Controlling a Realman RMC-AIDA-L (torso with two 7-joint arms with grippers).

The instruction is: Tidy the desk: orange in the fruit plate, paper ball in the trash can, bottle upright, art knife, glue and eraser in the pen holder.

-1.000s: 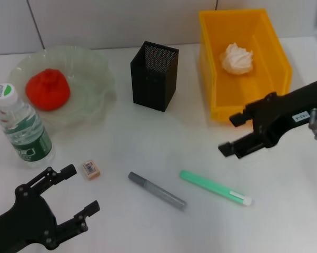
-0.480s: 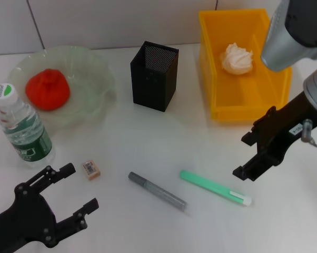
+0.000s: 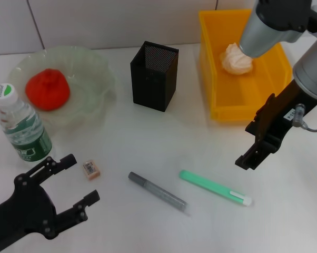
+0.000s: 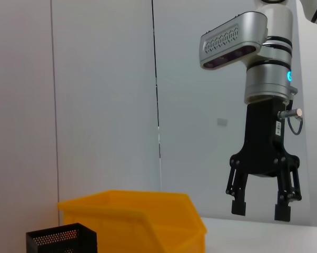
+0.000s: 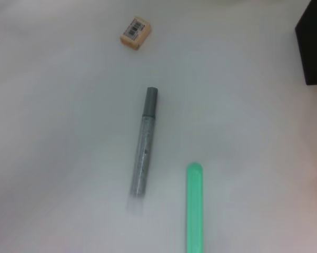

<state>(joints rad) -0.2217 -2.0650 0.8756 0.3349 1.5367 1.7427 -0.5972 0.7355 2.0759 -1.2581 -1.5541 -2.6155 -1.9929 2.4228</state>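
Three left: eraser (image 3: 90, 169), grey art knife (image 3: 157, 191), green glue stick (image 3: 215, 188) lie loose on the counter (image 3: 148, 142).
Done: orange (image 3: 47, 89) in fruit plate (image 3: 95, 68), paper ball (image 3: 236, 58) in trash can (image 3: 216, 79), bottle (image 3: 20, 125) upright.
Right claw (image 3: 256, 142): jaws spread wide, empty, pointing down, above the counter.
Key relation: glue stick lies just below and inboard of the right claw, long axis diagonal, cap end nearest; the knife is one step farther.
Nearer arm: right, by my read.
Left claw (image 3: 70, 184): wide open, empty, low, eraser just beyond its fingertip.
Pen holder (image 3: 154, 75): far side of counter, well ahead of both claws.
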